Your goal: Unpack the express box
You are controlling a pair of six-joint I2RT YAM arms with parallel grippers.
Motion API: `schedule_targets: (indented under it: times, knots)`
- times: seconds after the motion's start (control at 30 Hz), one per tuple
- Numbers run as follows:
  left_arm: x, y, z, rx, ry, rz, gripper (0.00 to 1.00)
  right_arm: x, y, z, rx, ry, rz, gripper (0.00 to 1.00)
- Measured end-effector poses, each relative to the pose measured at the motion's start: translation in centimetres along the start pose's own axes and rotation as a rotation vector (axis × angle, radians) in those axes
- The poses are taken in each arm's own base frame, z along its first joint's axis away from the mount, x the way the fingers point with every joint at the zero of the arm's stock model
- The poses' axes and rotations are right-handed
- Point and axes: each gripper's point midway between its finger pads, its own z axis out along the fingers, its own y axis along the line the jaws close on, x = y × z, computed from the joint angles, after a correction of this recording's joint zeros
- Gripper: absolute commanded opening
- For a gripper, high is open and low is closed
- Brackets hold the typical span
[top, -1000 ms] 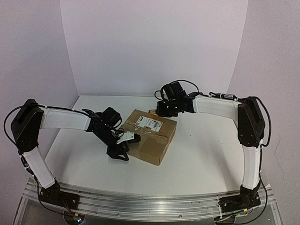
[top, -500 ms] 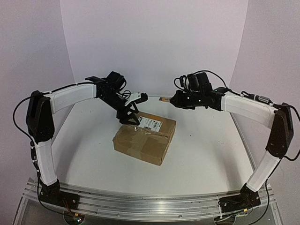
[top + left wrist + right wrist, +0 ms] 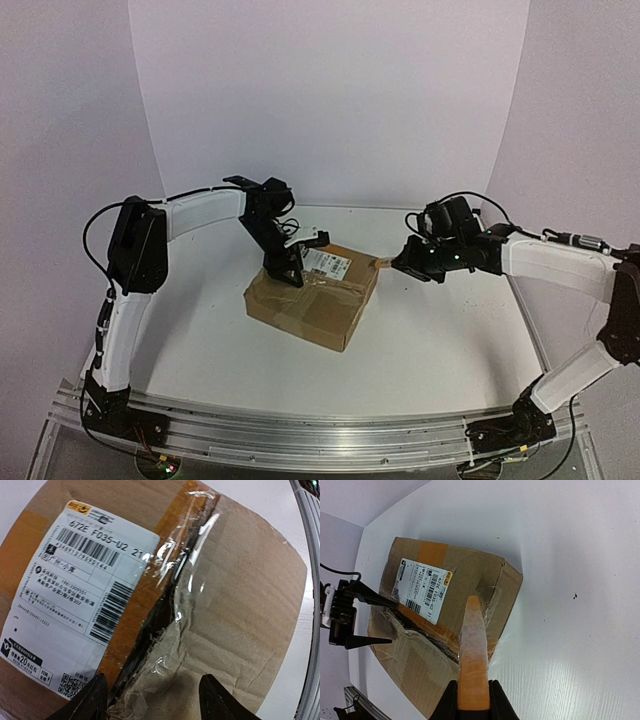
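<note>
Left fingers (image 3: 92,702) hang over the express box (image 3: 310,305), which sits mid-desk (image 3: 440,340). They stand wide, straddling the centre seam, where crinkled clear tape (image 3: 170,630) looks split beside the barcode label (image 3: 75,600); nothing is gripped. Over at the box's 2 o'clock corner, the right fingers (image 3: 451,700) are pinched narrow on a stiff orange-brown tool. Its far end reaches over that corner. This looks like the seal-opening step: flaps down, contents unseen. Next move, likely: the right arm draws the tool clear toward 3 o'clock, and the left drops into the seam to catch a flap edge and lift.
</note>
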Motion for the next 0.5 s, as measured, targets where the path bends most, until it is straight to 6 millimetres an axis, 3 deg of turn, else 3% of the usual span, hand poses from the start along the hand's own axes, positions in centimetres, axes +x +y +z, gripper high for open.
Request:
schedule_targets:
  times: [0.2, 0.5]
  knots:
    - [0.7, -1.9, 0.5, 0.075, 0.031, 0.024, 0.40, 0.6, -0.8, -2.1, -0.020, -0.026, 0.066, 0.00]
    - [1.7, -4.4, 0.7, 0.166, 0.071, 0.029, 0.01, 2.1, -4.0, -1.7, 0.053, -0.006, 0.158, 0.00]
